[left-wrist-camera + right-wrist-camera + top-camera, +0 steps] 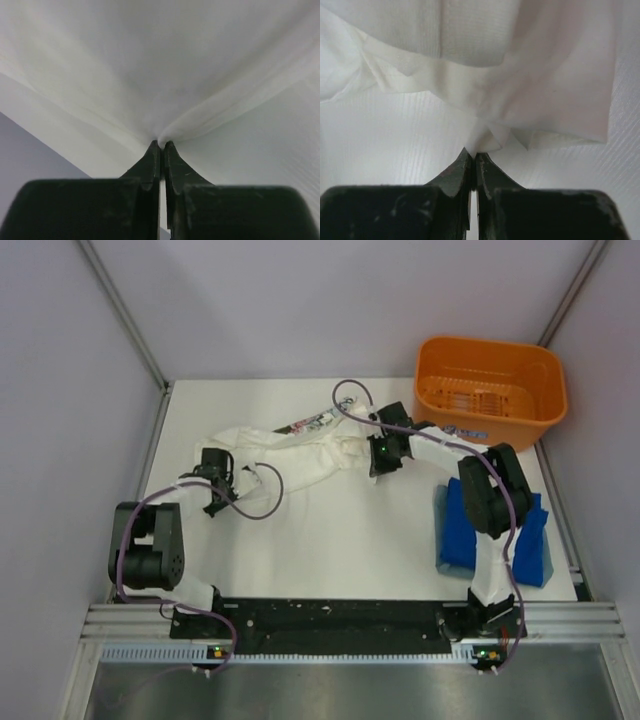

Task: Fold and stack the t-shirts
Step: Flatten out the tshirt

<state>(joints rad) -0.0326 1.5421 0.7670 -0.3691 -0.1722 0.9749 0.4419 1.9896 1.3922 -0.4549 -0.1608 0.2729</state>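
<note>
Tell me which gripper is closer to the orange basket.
Right. The right gripper, pinching the white t-shirt, sits a short way left of the orange basket. The left gripper grips that shirt's other end, far over on the table's left side.

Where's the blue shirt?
In the top view, the blue shirt lies on the right side of the table, partly under the right arm, nearer than the orange basket.

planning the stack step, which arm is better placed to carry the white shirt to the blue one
Right, likely. The right gripper is shut on the white shirt and nearer the blue shirt; the left gripper grips its other end, further off.
</note>
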